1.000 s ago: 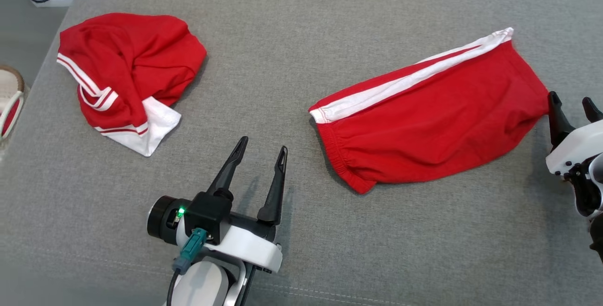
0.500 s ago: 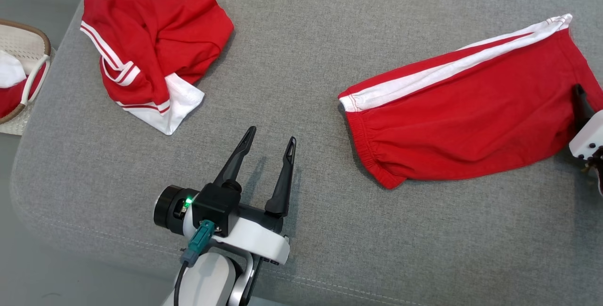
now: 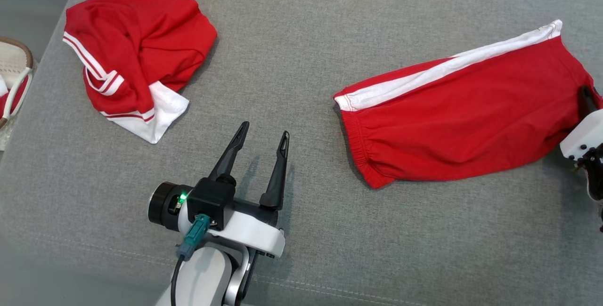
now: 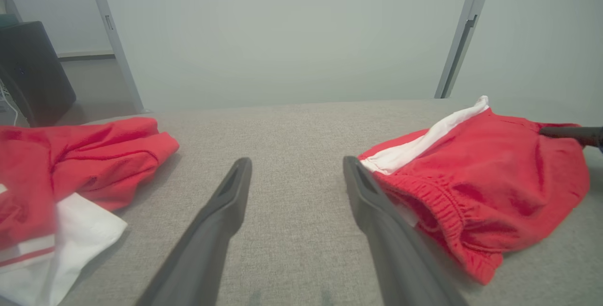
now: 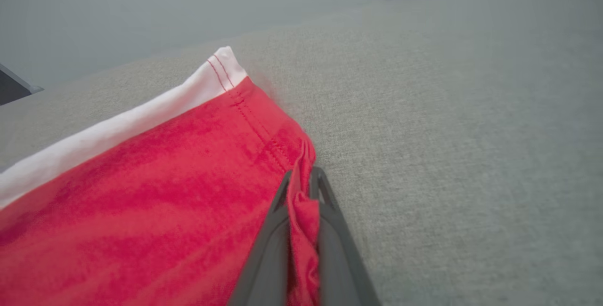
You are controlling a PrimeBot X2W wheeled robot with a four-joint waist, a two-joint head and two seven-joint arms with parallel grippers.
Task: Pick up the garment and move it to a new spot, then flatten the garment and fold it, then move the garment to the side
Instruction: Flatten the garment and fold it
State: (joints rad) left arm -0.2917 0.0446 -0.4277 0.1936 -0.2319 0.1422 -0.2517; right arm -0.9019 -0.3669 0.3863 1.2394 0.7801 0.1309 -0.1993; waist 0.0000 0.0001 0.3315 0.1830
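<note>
Left fingers (image 3: 277, 169) spread, idle over the cushion (image 3: 306, 23). Red shorts (image 3: 452, 122) lay to their right, long axis running left-right, waistband end nearest them. Right fingers (image 5: 268, 259) pinched the far right hem; that arm nearer.

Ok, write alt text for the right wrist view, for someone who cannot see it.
The right gripper is shut on a pinched fold at the stitched hem of the red shorts. The shorts, with a white stripe along their far edge, lie on a grey fabric cushion.
</note>
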